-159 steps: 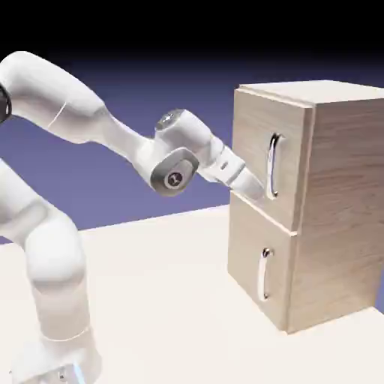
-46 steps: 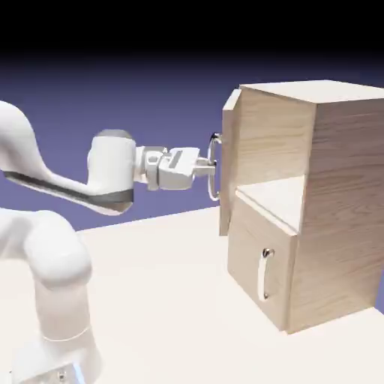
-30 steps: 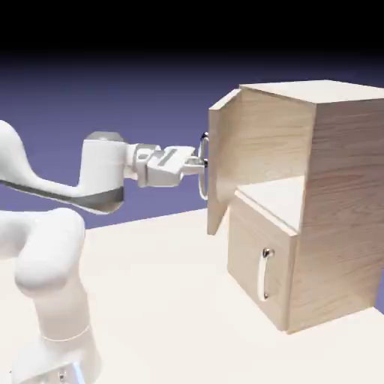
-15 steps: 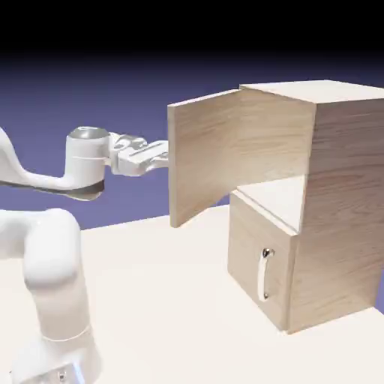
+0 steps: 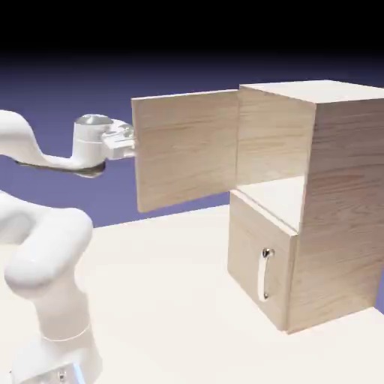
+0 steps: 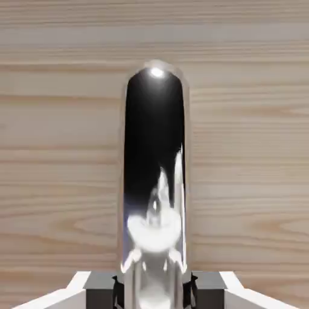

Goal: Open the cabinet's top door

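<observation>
- A blue-violet backdrop stood behind the pale bench [image 5: 172, 300].
- The cabinet [image 5: 330, 195] stood near the bench's right edge.
- The top door [image 5: 187, 150] stood wide open.
- The jaws were clamped on its handle [image 6: 154, 181].

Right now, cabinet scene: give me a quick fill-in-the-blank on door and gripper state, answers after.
1. The top door of the cabinet is swung ____.
2. The gripper is shut on the top door's silver ____.
3. The bottom door is ____.
4. In the hand view, the surface behind the handle is light ____.

Missing words: open; handle; closed; wood
</observation>
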Tool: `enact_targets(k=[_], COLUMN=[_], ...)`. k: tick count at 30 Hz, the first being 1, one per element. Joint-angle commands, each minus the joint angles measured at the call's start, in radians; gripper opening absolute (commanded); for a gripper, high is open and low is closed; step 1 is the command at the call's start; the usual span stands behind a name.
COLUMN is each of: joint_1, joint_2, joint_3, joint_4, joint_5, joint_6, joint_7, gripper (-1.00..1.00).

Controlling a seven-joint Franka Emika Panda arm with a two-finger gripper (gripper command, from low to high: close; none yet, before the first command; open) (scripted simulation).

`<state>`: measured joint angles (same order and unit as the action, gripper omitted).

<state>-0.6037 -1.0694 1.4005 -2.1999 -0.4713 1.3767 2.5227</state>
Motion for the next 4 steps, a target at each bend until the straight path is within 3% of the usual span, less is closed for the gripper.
enact_targets(k=[1,3,4], joint_1=[-0.033,-0.096,-0.096], joint_2=[-0.004,-0.014,-0.014], joint_3=[0.019,0.051,0.051], joint_4=[0.036,0.106,0.106], joint_5=[0.012,0.032,0.032], joint_6=[-0.032,-0.091,-0.091], joint_7=[-0.005,-0.017,-0.017], gripper=[-1.00,-1.00,1.00])
